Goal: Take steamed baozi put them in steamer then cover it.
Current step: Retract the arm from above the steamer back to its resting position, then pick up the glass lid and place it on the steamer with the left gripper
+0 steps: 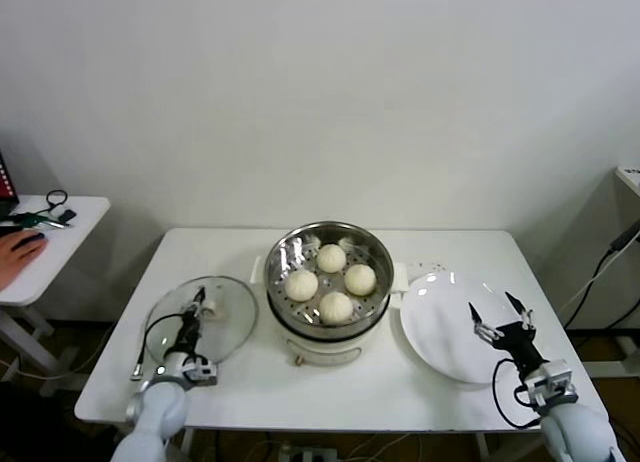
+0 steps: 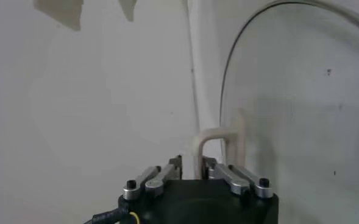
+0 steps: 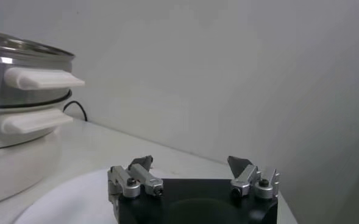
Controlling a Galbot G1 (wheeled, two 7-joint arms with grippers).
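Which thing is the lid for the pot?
Find the white table, then the shiny steamer with buns at its middle. On the robot's left of it lies the lid. Unlike the solid white plate, it is see-through glass with a cream handle.

The steamer (image 1: 328, 282) stands mid-table (image 1: 450, 402) with four baozi (image 1: 331, 280) in it. The cover (image 1: 200, 320) lies on the table to its left, a plate (image 1: 450, 327) to its right. A side table (image 1: 50, 247) stands further left.
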